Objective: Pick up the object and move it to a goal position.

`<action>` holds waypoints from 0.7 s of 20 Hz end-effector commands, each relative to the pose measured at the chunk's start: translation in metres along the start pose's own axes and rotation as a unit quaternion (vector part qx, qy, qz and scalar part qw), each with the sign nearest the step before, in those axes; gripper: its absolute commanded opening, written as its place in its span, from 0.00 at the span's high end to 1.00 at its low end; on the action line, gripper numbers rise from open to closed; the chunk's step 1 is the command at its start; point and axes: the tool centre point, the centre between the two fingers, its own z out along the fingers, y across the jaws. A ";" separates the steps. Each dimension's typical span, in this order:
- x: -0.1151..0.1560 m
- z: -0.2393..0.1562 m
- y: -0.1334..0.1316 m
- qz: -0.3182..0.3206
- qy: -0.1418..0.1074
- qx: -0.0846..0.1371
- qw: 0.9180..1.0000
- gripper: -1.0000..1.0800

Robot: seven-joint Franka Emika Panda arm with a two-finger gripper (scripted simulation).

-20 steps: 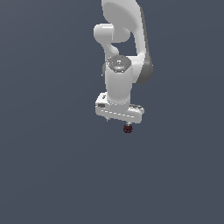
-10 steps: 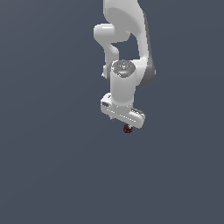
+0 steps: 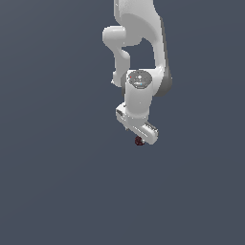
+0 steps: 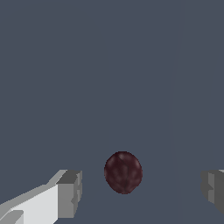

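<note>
One light, bumpy object [image 4: 123, 172] sits between your wide hand [image 4: 142, 188]; pinch its middle gently.

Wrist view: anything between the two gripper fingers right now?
Yes: the dark maroon berry-like object sits in the gap, apart from both fingers. The gripper is open around it.

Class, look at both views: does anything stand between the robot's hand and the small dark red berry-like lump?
Nothing visible does. In the wrist view the small dark maroon-red bumpy lump sits in the open gap between the white hand's two fingers, with only bare grey floor around it.
</note>
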 end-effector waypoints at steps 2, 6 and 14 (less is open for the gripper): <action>-0.005 0.006 -0.001 0.044 0.000 -0.002 0.999 0.04; -0.011 0.012 -0.002 0.094 0.000 -0.004 0.996 0.04; -0.021 0.024 -0.004 0.193 0.002 -0.007 0.981 0.04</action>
